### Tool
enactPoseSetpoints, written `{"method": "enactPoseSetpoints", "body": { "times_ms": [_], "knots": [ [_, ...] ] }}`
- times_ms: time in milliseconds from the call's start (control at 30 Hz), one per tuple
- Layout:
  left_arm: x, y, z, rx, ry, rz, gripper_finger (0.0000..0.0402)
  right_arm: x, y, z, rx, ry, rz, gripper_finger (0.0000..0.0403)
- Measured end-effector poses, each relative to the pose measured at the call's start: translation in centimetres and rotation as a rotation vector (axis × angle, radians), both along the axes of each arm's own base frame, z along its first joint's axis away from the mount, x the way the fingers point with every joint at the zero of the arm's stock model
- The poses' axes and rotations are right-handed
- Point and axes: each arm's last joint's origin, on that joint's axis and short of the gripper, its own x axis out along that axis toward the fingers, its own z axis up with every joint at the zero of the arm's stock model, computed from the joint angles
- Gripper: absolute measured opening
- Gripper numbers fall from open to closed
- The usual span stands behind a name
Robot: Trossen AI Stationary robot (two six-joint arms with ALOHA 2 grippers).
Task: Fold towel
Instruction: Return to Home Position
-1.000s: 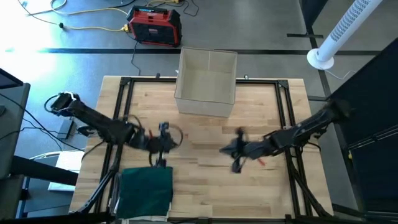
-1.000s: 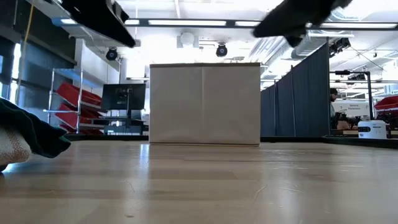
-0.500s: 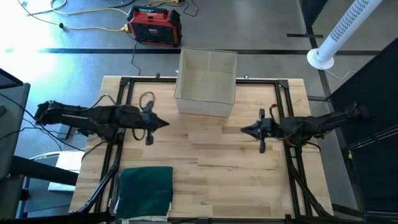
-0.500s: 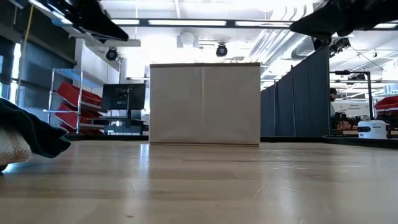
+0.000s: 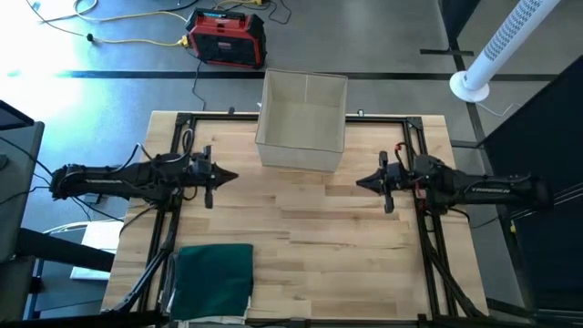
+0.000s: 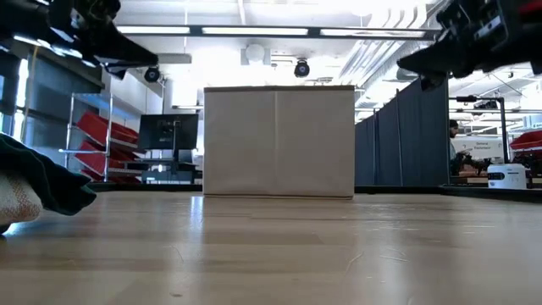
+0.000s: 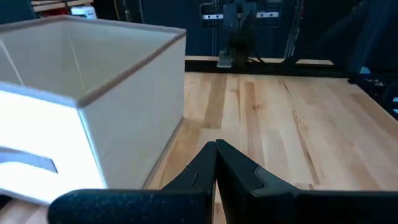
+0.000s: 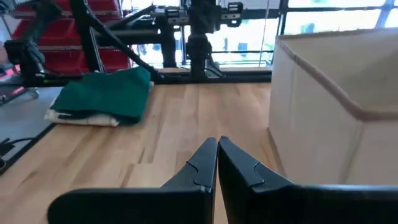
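Observation:
The dark green towel point(image 5: 216, 278) lies folded into a flat rectangle at the table's near left corner, on top of a pale cloth; it also shows in the right wrist view point(image 8: 109, 93) and at the low view's left edge point(image 6: 42, 182). My left gripper point(image 5: 232, 177) hovers shut over the table's left side, pointing level toward the right. My right gripper point(image 5: 358, 183) hovers shut over the right side, pointing level toward the left. Neither touches anything.
An open beige fabric box point(image 5: 302, 120) stands at the table's far middle, between and beyond the two grippers. Bare wooden tabletop point(image 5: 301, 237) lies between the arms. A black metal frame point(image 5: 182, 123) runs around the table's edges.
Both arms have drawn back from the table's middle toward their own sides and toward the far edge, left arm leftward, right arm rightward, and levelled out. Both grippers stayed shut. The towel has not moved.

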Motion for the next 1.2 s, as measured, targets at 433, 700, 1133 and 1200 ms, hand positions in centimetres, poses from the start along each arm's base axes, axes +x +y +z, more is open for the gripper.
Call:
{"method": "enactPoseSetpoints", "body": {
  "times_ms": [433, 700, 1133, 1200],
  "knots": [
    [-1.6, -0.1, -2.9, -0.060, -0.061, -0.006, 0.0000, -2.5, 0.1, -0.5, -0.008, -0.089, -0.009, 0.0000],
    [-2.4, -0.2, -3.1, -0.062, -0.120, -0.040, 0.0000, -3.6, 0.4, -0.6, -0.010, -0.098, -0.007, 0.0000],
    [-2.7, -0.3, -3.8, -0.065, -0.126, -0.038, 0.0000, -3.8, 0.5, -2.8, 0.007, -0.104, 0.014, 0.0000],
    [-2.4, -0.3, -4.8, -0.084, -0.132, -0.036, 0.0000, -3.4, 0.4, -3.2, 0.024, -0.164, 0.010, 0.0000]
  ]
}}
